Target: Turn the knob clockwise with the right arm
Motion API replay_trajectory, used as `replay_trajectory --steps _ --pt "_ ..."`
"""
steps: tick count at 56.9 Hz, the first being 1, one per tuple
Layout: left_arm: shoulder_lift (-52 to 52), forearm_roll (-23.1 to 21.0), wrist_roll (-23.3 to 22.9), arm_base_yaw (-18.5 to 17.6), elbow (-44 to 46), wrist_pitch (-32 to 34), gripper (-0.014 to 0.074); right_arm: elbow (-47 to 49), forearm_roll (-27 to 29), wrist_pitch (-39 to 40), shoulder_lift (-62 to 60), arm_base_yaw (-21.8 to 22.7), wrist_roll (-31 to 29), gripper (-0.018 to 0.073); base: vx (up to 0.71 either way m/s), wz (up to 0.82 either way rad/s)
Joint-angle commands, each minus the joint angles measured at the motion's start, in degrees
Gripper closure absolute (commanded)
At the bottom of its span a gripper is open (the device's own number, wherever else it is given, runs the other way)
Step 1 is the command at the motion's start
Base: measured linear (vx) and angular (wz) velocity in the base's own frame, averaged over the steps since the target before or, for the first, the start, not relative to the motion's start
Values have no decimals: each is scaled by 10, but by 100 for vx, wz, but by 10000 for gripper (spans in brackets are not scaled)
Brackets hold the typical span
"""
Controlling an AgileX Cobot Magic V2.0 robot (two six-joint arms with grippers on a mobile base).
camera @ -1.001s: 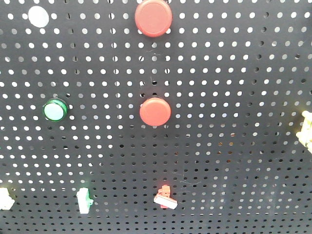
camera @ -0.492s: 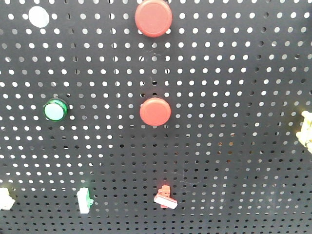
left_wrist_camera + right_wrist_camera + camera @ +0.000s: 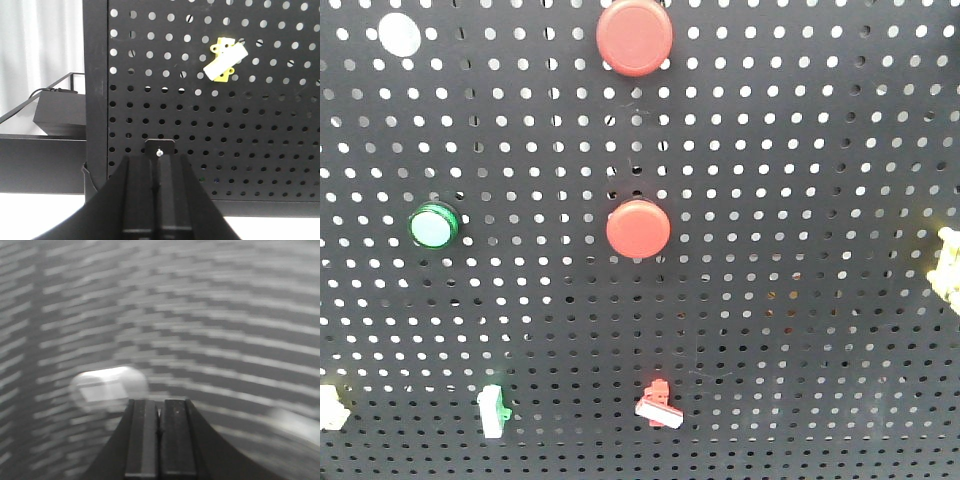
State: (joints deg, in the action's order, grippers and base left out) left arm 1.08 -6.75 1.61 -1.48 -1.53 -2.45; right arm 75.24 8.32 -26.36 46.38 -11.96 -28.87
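The right wrist view is motion-blurred. My right gripper [image 3: 159, 405] is shut and empty, close in front of the black pegboard [image 3: 240, 315]. A pale round part with a squarish face [image 3: 107, 388] sits just up and left of its tips, apart from them; I cannot tell if it is the knob. My left gripper [image 3: 158, 156] is shut and empty, pointing at the lower pegboard below a yellow and white switch [image 3: 225, 61]. Neither gripper shows in the front view.
The front view shows the pegboard [image 3: 800, 150] with two red round buttons [image 3: 634, 36] [image 3: 638, 228], a green button [image 3: 432, 226], a white cap [image 3: 398, 33], a red switch [image 3: 658, 404], a green-white switch [image 3: 492, 410] and a yellow part [image 3: 948, 265]. A black box [image 3: 57, 107] stands left of the board.
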Motion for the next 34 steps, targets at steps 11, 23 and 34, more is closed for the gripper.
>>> replay_trajectory --steps 11,23,34 --pt "0 -4 -6 1 -7 47 603 43 0 48 14 -33 -74 553 0 0" --pt "0 -4 -6 1 -7 47 603 43 -44 47 15 -33 -76 447 0 0" --pt "0 -4 -6 1 -7 47 603 43 -54 47 31 -33 -75 298 0 0"
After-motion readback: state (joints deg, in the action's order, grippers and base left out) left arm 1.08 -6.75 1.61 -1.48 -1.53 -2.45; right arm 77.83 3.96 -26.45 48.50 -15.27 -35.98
